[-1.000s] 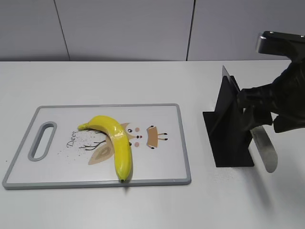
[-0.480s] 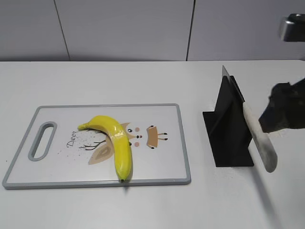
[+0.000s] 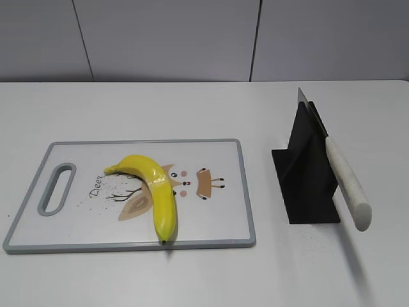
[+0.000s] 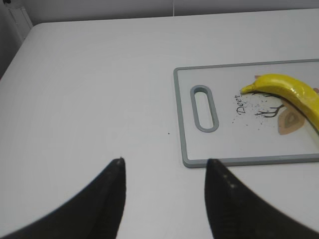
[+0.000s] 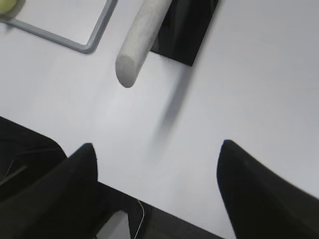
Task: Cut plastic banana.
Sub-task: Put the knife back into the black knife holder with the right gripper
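Observation:
The yellow plastic banana lies on a white cutting board with a grey rim; it also shows in the left wrist view. A knife with a pale handle rests in a black stand; the handle shows in the right wrist view. My left gripper is open and empty over bare table left of the board. My right gripper is open and empty, back from the handle near the table's front edge. Neither gripper shows in the exterior view.
The white table spreads around the board and stand. A grey panelled wall stands behind. The table's front edge and dark floor show in the right wrist view.
My right gripper let go of the knife handle and drew away to the right, out of the exterior view. The knife stays in the stand. The banana has not moved.

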Controlling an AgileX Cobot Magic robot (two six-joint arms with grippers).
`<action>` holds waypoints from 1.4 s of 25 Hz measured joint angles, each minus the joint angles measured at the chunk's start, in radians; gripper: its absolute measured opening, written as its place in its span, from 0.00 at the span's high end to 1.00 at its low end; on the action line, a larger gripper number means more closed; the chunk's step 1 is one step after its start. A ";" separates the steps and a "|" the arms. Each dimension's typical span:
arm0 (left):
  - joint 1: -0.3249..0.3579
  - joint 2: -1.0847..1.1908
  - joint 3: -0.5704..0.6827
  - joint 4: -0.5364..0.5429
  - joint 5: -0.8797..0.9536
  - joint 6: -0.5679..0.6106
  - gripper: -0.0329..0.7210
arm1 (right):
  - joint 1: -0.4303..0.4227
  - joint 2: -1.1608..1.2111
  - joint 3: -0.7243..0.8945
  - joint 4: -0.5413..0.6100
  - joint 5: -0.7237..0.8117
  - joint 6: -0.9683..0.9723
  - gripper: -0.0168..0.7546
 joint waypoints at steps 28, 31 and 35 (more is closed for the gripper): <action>0.000 0.000 0.005 -0.005 -0.003 -0.003 0.29 | -0.171 -0.630 0.105 0.019 0.076 -0.009 0.22; 0.000 0.000 0.005 -0.005 -0.003 -0.003 0.29 | -0.292 -0.630 0.105 0.020 0.076 -0.010 0.22; 0.000 0.000 0.005 -0.005 -0.003 -0.003 0.29 | -0.393 -0.630 0.105 0.020 0.076 -0.010 0.22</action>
